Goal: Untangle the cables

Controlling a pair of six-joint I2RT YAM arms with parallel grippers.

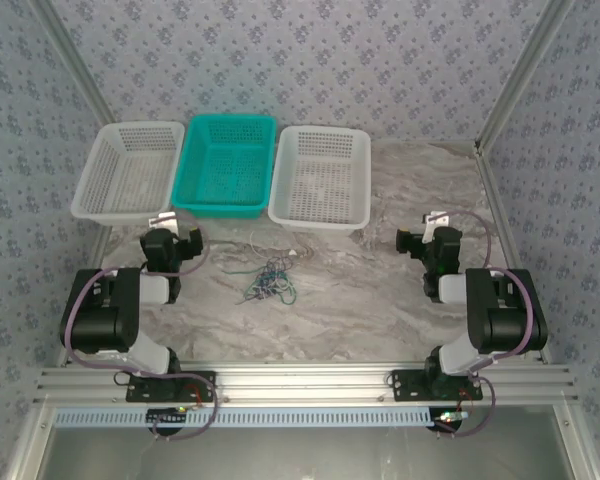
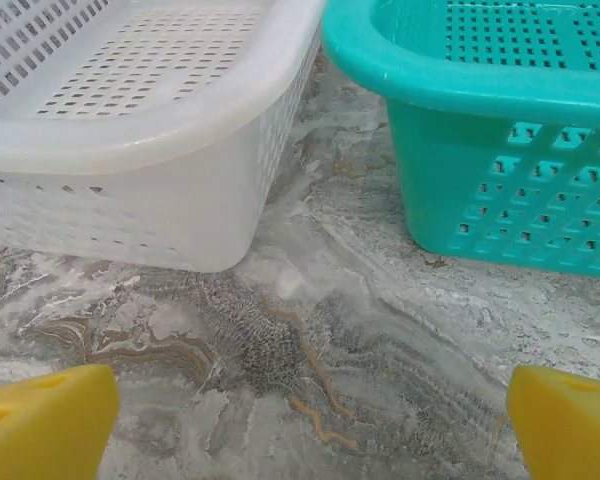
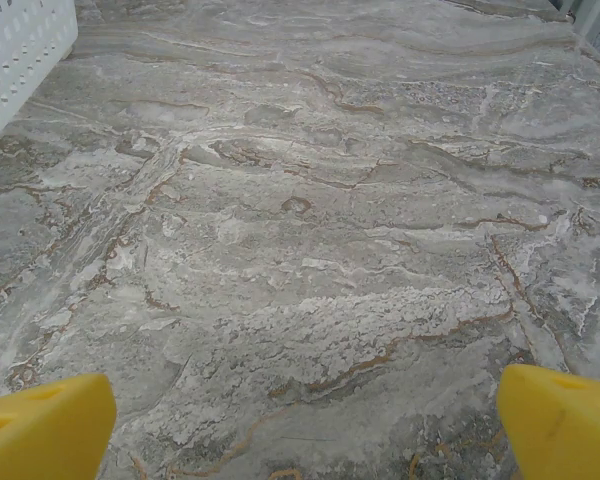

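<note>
Two grippers, both spread wide w/ nothing between the fingers. In the L wrist cam the left gripper (image 2: 300, 425) has its yellow fingertips (image 2: 45, 420) at the far bottom corners of the frame, w/ bare marble table (image 2: 310, 330) between them. The R wrist cam gives the same picture for the right gripper (image 3: 300, 425): yellow fingertips (image 3: 565, 420) at the bottom corners, grey-brown veined marble (image 3: 330, 250) between and ahead.

Outward from the L claw, the wrist cam gives close detail: rounded corner of a white perforated basket (image 2: 180, 200) ahead-left, a teal basket (image 2: 500, 190) ahead-right, and a narrow strip of table between the two walls. Outward from the R claw there is open tabletop, w/ a white basket corner (image 3: 20, 50) at upper left.

The top cam gives the layout. The left gripper (image 1: 175, 235) sits just short of the white basket (image 1: 90, 190) and teal basket (image 1: 220, 207), and the right gripper (image 1: 428, 238) is near the front-right corner of the second white basket (image 1: 318, 217). All 3 baskets stand side by side at the far end.

The cables (image 1: 267, 280) lie on the table (image 1: 380, 290) as a small bunched tangle, dark green and teal-blue, w/ faint pale strands trailing toward the baskets. They lie between the arms, nearer the L one, apart from both claws and outside all the baskets.
</note>
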